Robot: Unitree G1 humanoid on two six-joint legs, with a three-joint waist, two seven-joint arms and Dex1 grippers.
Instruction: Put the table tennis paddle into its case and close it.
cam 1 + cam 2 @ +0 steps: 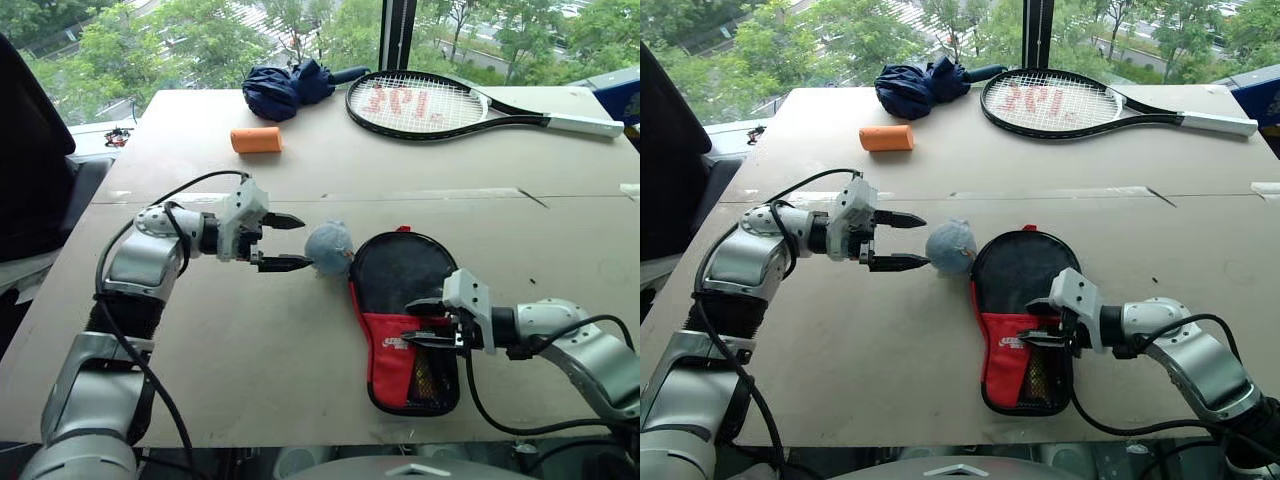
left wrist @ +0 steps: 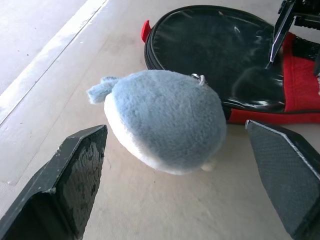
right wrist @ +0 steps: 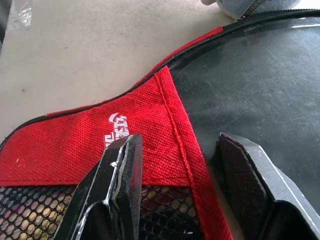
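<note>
Paddle case [image 1: 405, 320] lies flat on the near half of the wooden table [image 1: 300, 330], its round black end pointing away from the robot and its red panel and mesh pocket at the near end. At the far rim of the round end a small red tab [image 1: 402, 229] sticks out. The paddle itself cannot be made out apart from the case. A fuzzy grey-blue ball charm [image 1: 329, 247] rests on the table just beside the case's round end, joined to it by a small metal ring [image 2: 198, 77].

Left gripper [image 1: 283, 242] is level with the charm and points at it, its two black fingers spread wide with the charm just ahead of the tips, not touching. Right gripper [image 1: 424, 320] sits over the red panel near the white logo [image 3: 118, 129], fingers partly apart and holding nothing.

On the far half of the table lie a folded navy umbrella [image 1: 290, 86], an orange cylinder [image 1: 256, 139] and a large strung tennis racket [image 1: 470, 106]
</note>
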